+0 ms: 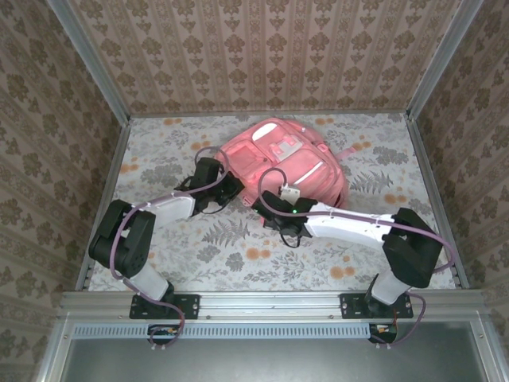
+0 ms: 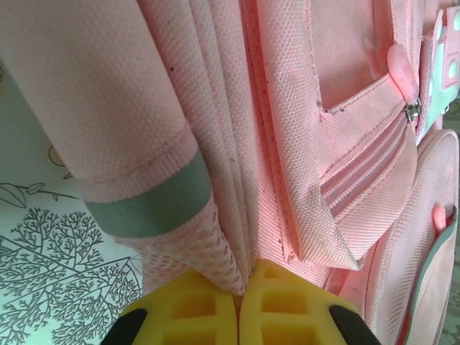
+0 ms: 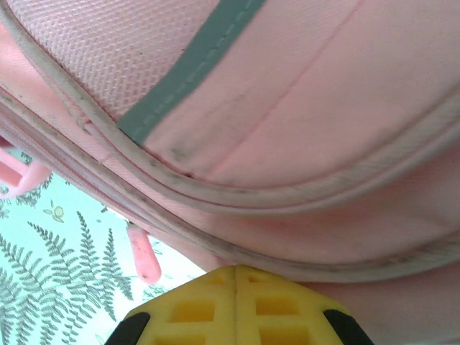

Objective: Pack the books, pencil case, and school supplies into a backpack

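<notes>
The pink backpack (image 1: 278,155) lies flat at the back middle of the table. My left gripper (image 1: 233,189) is at its left side, shut on the backpack: in the left wrist view the yellow fingers (image 2: 194,309) pinch a fold of pink mesh (image 2: 205,248) and fabric (image 2: 323,108). My right gripper (image 1: 265,205) is at the bag's near edge. Its jaws (image 3: 237,272) are pressed together, tips against the piped seam of the backpack (image 3: 323,108), with nothing visible between them. The books, pencil case and school supplies are out of view.
A pink zipper pull (image 3: 146,257) hangs just left of my right fingertips. The floral table cover (image 1: 238,247) stretches out in front of the bag. Patterned walls and metal posts close in the table on three sides.
</notes>
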`<state>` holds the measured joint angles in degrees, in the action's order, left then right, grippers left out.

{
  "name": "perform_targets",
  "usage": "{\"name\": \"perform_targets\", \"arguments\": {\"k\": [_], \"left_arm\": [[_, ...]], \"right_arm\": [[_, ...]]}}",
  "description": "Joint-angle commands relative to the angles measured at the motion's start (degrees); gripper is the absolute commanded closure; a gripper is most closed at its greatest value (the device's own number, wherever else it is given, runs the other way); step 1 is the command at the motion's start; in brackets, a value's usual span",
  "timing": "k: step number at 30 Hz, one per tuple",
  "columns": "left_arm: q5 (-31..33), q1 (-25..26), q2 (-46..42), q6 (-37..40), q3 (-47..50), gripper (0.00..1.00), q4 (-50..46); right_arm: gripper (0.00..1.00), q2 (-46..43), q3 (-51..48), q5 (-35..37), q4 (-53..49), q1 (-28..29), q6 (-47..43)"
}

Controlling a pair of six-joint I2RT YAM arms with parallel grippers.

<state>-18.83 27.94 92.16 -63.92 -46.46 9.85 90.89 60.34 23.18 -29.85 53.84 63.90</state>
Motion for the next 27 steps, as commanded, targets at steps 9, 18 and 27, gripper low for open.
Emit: {"name": "perform_targets", "arguments": {"k": [9, 18, 27], "left_arm": [[1.32, -0.93, -2.91, -0.41, 0.22, 1.00, 0.63], [1.60, -0.74, -3.90, -0.55, 0.84, 1.00, 0.35], [1.70, -0.63, -4.03, -0.67, 0.76, 1.00, 0.39]], "right_arm": [[0.60, 6.90, 4.70, -6.94, 6.16, -0.06, -8.35], [0.68, 11.15, 8.51, -9.01, 8.39, 0.12, -9.41], [0.67, 12.39, 9.47, -9.88, 8.22, 0.49, -6.76]]}}
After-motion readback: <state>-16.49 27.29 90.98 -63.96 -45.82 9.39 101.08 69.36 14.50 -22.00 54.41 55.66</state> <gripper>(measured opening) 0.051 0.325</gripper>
